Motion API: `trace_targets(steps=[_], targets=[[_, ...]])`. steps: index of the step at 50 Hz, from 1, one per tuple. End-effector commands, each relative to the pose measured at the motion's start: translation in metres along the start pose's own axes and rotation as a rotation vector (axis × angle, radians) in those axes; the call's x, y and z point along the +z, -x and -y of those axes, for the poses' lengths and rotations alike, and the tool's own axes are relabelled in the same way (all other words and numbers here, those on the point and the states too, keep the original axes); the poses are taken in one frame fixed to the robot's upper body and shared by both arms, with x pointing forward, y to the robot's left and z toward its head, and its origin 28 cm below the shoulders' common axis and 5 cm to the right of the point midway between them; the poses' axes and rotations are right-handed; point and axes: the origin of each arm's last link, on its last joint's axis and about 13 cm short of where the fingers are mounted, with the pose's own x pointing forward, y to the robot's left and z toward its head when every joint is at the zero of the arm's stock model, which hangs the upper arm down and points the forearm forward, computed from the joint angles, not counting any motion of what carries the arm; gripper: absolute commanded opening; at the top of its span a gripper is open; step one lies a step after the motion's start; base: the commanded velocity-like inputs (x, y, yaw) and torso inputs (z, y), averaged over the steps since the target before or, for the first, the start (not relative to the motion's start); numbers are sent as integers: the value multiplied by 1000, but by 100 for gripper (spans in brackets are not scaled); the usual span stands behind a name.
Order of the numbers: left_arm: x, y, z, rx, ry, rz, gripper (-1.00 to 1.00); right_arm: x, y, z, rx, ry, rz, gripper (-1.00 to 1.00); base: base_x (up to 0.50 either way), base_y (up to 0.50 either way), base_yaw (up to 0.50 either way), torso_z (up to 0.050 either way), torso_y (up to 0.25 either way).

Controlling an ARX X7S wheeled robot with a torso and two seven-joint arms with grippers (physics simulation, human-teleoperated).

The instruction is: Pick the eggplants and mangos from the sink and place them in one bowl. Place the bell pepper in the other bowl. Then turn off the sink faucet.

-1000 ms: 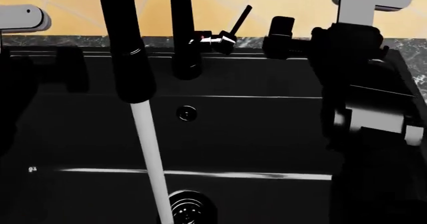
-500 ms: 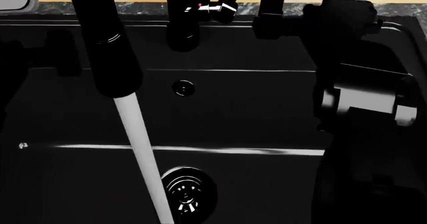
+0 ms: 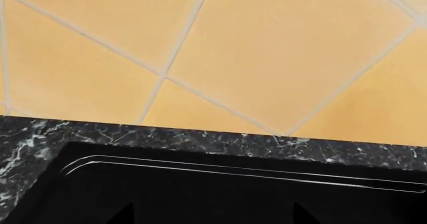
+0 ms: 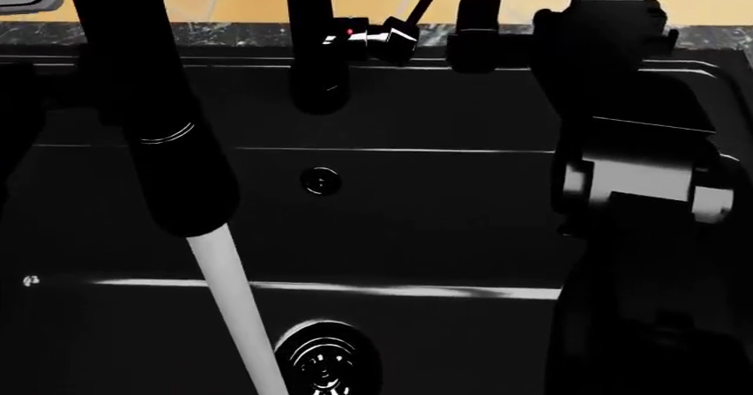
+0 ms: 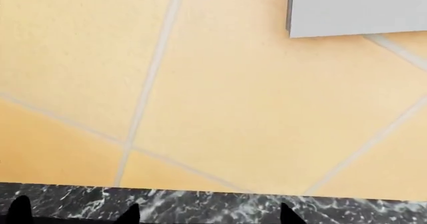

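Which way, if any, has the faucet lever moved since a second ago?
No. The lever still slants up and right from the faucet column beside it, and water still runs.

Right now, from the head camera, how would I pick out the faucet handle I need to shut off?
Start at the black sink basin and follow its back wall up to the marbled counter edge. The faucet lever is the thin dark stick angling up from a shiny metal joint, right of the thick upright faucet post.
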Motion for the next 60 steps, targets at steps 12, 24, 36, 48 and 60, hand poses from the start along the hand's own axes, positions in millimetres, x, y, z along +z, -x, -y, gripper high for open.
trace_targets(steps=[12,24,36,48,60], targets=[[-2,2,-1,8,-4,-19,100,7,-4,-14,68,6,42,100,0,0,0,0,0],[-4,2,-3,9,-8,-23,100,4,-7,-27,111,-25,44,100,0,0,0,0,0],[-9,4,-6,14,-21,-28,100,9,-8,-33,137,-3,40,100,0,0,0,0,0],[-8,5,-10,15,-25,-21,100,16,-9,-40,161,14,31,100,0,0,0,0,0],[-5,6,-8,15,-25,-16,100,14,-9,-44,193,1,15,100,0,0,0,0,0]])
